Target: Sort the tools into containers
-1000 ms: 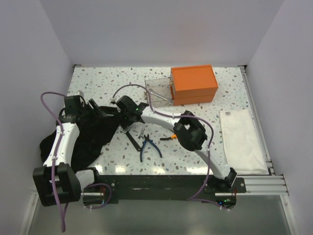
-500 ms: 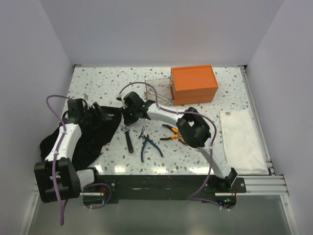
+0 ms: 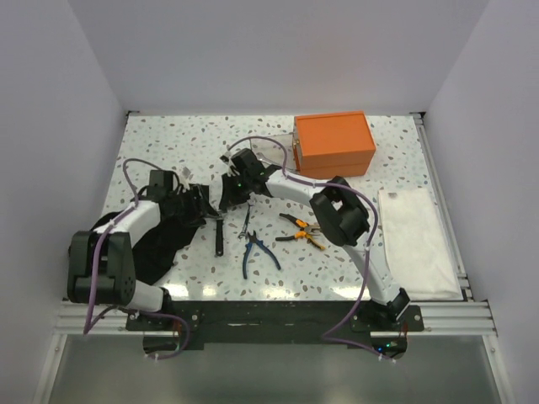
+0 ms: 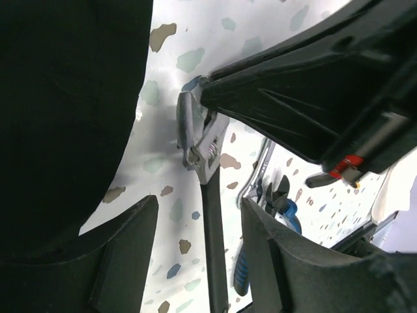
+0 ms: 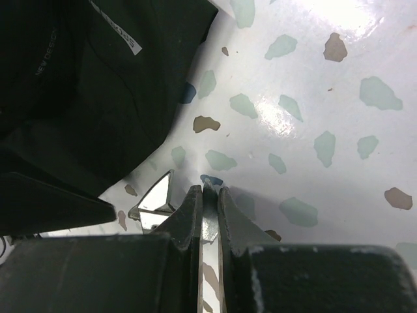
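Right gripper [image 5: 208, 190] on wrench [image 4: 213, 248] beside bag [image 5: 85, 98]

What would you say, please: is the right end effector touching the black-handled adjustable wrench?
Touching. The right wrist view shows the right end effector closed on the black-handled adjustable wrench's silver head.

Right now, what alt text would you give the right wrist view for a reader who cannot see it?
The right hand is shut on the silver head of the adjustable wrench, over the speckled table. The black fabric bag fills the upper left, close beside the hand.
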{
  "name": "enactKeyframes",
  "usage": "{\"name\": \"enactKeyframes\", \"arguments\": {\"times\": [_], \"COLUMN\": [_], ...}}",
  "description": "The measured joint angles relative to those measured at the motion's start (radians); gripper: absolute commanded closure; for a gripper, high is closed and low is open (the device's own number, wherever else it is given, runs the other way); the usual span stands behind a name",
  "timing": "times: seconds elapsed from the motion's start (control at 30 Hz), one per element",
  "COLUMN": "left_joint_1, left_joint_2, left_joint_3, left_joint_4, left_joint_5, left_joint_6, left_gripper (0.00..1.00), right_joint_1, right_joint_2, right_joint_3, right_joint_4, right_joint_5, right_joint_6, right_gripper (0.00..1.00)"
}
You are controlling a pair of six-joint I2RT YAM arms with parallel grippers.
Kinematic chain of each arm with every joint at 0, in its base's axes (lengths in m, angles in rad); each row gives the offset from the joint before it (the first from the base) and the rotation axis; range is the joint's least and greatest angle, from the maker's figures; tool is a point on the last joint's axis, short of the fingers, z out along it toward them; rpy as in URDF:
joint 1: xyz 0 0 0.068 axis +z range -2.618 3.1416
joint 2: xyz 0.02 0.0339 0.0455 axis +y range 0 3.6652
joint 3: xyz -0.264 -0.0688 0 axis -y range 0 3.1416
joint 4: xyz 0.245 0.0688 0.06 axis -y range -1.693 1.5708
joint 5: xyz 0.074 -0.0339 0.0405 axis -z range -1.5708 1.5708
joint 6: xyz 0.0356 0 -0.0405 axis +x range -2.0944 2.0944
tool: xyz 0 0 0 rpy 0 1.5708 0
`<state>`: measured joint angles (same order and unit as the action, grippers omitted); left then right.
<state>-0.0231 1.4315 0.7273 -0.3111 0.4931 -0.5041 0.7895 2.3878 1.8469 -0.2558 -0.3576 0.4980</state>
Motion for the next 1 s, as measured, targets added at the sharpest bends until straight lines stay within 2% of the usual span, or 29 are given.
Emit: {"name": "enactKeyframes", "arguments": {"times": [0.1, 0.13, 0.27, 0.3, 0.33, 0.37, 0.4, 0.43, 0.47, 0.5, 0.6, 0.7, 0.87, 1.0], "left_joint_1": [-0.011, -0.016, -0.054, -0.061, -0.064, -0.064, -0.063, -0.056, -0.055, -0.059, -0.068, -0.071, -0.07, -0.071], "left_joint_2": [0.063, 0.076, 0.122, 0.132, 0.147, 0.167, 0.187, 0.203, 0.219, 0.233, 0.25, 0.25, 0.261, 0.366], "left_joint_3": [0.017, 0.022, 0.04, 0.042, 0.044, 0.049, 0.056, 0.062, 0.072, 0.091, 0.137, 0.213, 0.383, 0.565], "left_joint_4": [0.003, 0.005, 0.024, 0.03, 0.035, 0.04, 0.039, 0.036, 0.05, 0.049, 0.036, 0.029, 0.094, 0.206], "left_joint_5": [0.017, 0.02, 0.054, 0.058, 0.068, 0.078, 0.089, 0.101, 0.117, 0.123, 0.13, 0.149, 0.19, 0.246], "left_joint_6": [-0.006, -0.009, -0.021, -0.023, -0.027, -0.029, -0.038, -0.037, -0.035, -0.034, -0.025, -0.01, -0.018, -0.081], "left_gripper": [0.46, 0.53, 0.7, 0.78, 0.98, 1.0, 1.0, 1.0, 1.0, 1.0, 1.0, 1.0, 1.0, 1.0], "right_joint_1": [-0.002, -0.004, -0.005, -0.005, -0.005, -0.006, -0.01, -0.016, -0.02, -0.025, -0.047, -0.07, -0.147, -0.209], "right_joint_2": [0.0, 0.0, 0.0, 0.0, 0.0, 0.0, -0.001, -0.01, -0.018, -0.02, -0.04, -0.118, -0.4, -0.598], "right_joint_3": [0.0, 0.0, 0.0, 0.0, 0.0, 0.0, 0.0, -0.001, -0.002, -0.002, -0.002, -0.002, -0.023, -0.054], "right_joint_4": [0.0, 0.0, 0.0, 0.0, -0.001, -0.002, -0.002, -0.012, -0.019, -0.025, -0.046, -0.085, -0.111, -0.074], "right_joint_5": [0.0, 0.0, 0.001, 0.0, 0.0, 0.0, -0.002, -0.003, 0.006, 0.014, 0.037, 0.087, 0.181, 0.246], "right_joint_6": [0.017, 0.023, 0.041, 0.044, 0.043, 0.043, 0.043, 0.041, 0.033, 0.026, -0.004, -0.055, -0.121, -0.176], "right_gripper": [1.0, 1.0, 1.0, 1.0, 1.0, 1.0, 1.0, 0.95, 0.86, 0.69, 0.57, 0.54, 0.53, 0.52]}}
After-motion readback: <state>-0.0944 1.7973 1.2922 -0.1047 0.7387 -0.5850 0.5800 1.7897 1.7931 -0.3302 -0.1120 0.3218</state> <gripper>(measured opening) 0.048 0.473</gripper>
